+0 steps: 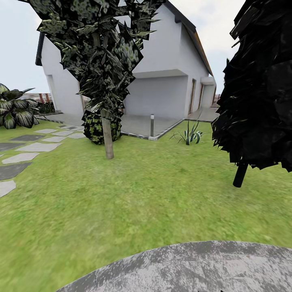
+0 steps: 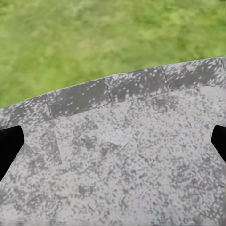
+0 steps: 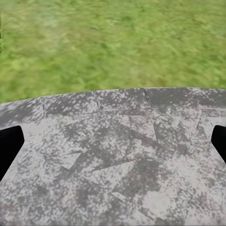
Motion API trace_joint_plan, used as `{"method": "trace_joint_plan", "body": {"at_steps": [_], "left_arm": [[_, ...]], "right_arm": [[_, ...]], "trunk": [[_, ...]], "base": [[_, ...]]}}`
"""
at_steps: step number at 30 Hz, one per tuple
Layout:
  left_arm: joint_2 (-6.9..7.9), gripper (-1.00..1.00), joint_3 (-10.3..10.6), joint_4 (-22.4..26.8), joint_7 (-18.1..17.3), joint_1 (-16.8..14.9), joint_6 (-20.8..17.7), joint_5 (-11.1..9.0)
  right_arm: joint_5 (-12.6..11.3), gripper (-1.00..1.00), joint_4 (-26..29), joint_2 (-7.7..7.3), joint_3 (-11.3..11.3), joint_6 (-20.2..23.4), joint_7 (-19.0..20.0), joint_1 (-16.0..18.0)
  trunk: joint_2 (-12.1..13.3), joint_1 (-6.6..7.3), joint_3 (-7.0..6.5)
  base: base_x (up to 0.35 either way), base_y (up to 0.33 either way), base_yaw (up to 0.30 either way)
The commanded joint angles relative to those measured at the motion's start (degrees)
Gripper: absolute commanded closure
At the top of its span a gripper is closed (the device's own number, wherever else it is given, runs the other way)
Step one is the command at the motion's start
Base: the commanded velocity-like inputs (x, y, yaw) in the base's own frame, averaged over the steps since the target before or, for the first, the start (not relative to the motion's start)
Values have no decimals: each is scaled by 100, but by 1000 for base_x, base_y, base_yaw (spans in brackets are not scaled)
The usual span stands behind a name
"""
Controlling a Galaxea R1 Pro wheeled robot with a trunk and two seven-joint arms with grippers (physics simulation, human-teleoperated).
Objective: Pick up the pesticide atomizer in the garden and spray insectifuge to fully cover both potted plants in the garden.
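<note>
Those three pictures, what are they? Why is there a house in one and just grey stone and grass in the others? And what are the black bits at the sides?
They come from a robot on wheels with two arms, in a computer-made garden. The big picture is from a camera on its head. It sees a white house, green lawn, two trees, a stepping-stone path, and the curved edge of a round grey stone patio close by.

The other two pictures come from cameras on its wrists, one on each arm, looking down past its grabbers. The black bits at the sides are the fingers of the left gripper and the right gripper. Each pair stands wide apart with only patio stone showing between, so both are open and hold nothing. Beyond the stone is grass.

The spray bottle is still to be found.
</note>
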State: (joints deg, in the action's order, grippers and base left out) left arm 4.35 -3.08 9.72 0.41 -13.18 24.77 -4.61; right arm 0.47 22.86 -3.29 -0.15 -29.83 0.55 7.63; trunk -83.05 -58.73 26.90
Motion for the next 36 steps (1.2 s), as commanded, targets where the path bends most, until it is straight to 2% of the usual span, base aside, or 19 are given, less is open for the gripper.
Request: {"method": "trace_joint_plan", "body": {"at_steps": [1,15,26,36], "left_arm": [[-1,-100,-10,-5,-11,-3,19,-47],[-40,-100,8,-19,-48,7,24,-48],[-71,-100,9,-22,-67,1,19,-49],[-75,-100,9,-44,-83,0,10,-43]], "right_arm": [[4,-100,-5,2,-2,-17,6,5],[6,-100,-18,28,23,-23,5,10],[1,-100,-19,22,24,-21,15,8],[-3,-100,-19,22,24,-15,7,10]], "trunk": [[-3,0,10],[-3,0,94],[-3,0,112],[-3,0,112]], "base": [[0,0,67],[0,16,185],[0,278,79],[0,303,254]]}}
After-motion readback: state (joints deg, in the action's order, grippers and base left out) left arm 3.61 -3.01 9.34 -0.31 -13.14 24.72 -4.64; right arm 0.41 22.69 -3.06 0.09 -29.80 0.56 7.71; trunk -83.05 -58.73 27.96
